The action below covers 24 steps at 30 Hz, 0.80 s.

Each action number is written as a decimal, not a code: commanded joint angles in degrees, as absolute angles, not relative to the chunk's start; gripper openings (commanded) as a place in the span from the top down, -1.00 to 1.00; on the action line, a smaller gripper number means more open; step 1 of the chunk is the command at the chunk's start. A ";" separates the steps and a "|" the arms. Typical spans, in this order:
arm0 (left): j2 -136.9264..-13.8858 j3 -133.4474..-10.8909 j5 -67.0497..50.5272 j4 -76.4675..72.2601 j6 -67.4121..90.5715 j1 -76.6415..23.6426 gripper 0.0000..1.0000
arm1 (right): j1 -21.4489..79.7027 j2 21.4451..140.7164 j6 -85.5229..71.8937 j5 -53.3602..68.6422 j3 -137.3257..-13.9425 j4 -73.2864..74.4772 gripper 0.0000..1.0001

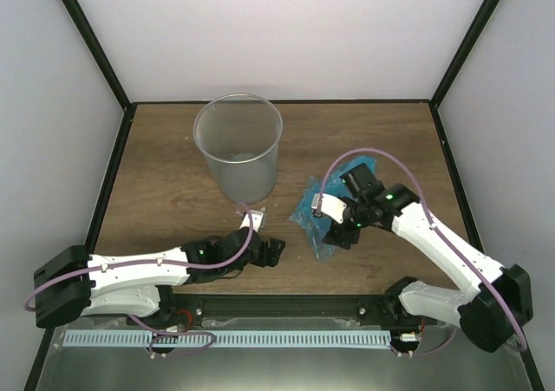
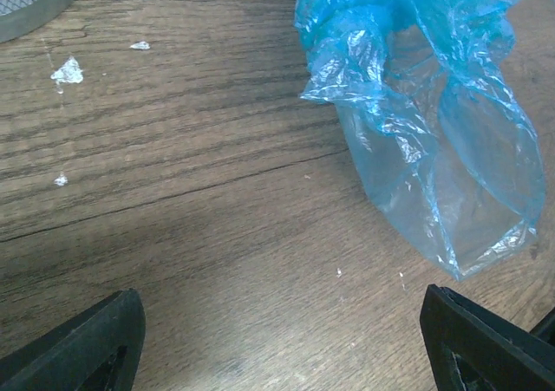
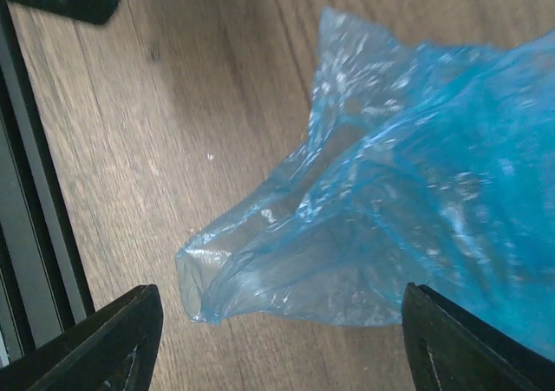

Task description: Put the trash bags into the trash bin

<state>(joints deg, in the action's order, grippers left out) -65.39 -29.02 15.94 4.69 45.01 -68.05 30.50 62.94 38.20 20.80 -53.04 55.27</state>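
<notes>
Right claw [image 3: 282,356]: jaws wide apart, nothing gripped; tips straddle the trash bag [image 3: 408,209] w/o pinching it. Bag lies crumpled on the surface [image 1: 165,192], right of centre in top view, directly under this claw, long axis running upper right to lower centre of frame. Left claw [image 2: 286,356]: also spread wide & empty, low, just left of bag's near end; bag fills upper right of its wrist view. Trash bin [image 1: 238,148] stands upright to the upper left, apart from the bag. Right arm is nearer, so prob. the one to pick; carry would go up-left.
</notes>
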 commanded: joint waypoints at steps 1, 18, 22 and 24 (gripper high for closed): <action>-65.27 -30.12 17.74 6.01 46.20 -68.29 -0.78 | 35.36 66.08 33.61 11.05 -53.66 52.98 -0.54; -66.34 -28.83 18.37 4.66 47.80 -68.29 -0.78 | 42.25 70.82 22.03 -9.23 -48.96 41.12 -0.56; -66.81 -28.76 18.55 4.17 48.05 -68.29 -0.78 | 39.65 70.48 21.20 -10.90 -47.12 40.02 -0.21; -67.85 -30.38 19.16 6.43 47.87 -68.49 -0.77 | 36.30 70.06 20.59 -7.85 -46.85 40.70 0.17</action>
